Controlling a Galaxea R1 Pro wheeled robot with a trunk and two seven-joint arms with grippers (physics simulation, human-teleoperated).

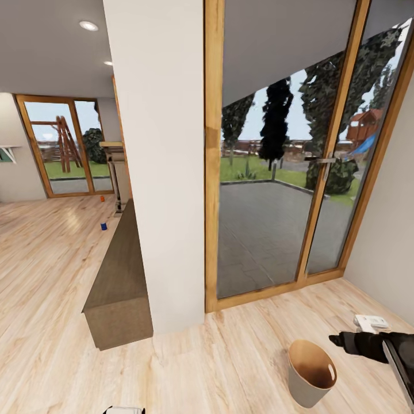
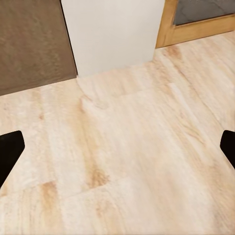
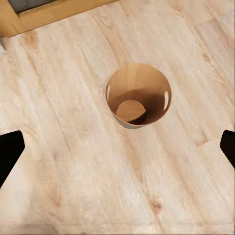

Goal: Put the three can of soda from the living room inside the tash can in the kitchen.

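— Cans first, at the far left of your head view: where are they?

— Orange can [image 1: 102, 198] stands upright on the wooden floor [image 1: 52, 276] near the distant glass door [image 1: 63, 146]; the blue can [image 1: 104, 226] stands upright a little nearer to you, beside the far end of the low brown cabinet [image 1: 118, 270]. Each has its long axis vertical.

— And my left gripper [image 2: 117, 147]?

— In its wrist view the fingertips [image 2: 10, 149] sit wide apart over bare floor, near the white pillar [image 1: 161, 161].

— The trash can [image 1: 311, 372]?

— Right of the pillar, in front of the tall window [image 1: 282, 172]. It stands upright, mouth up, axis vertical. Your right gripper [image 3: 117, 147] hangs above it, fingers spread wide and holding nothing; its wrist view looks down into the bin's brown inside.
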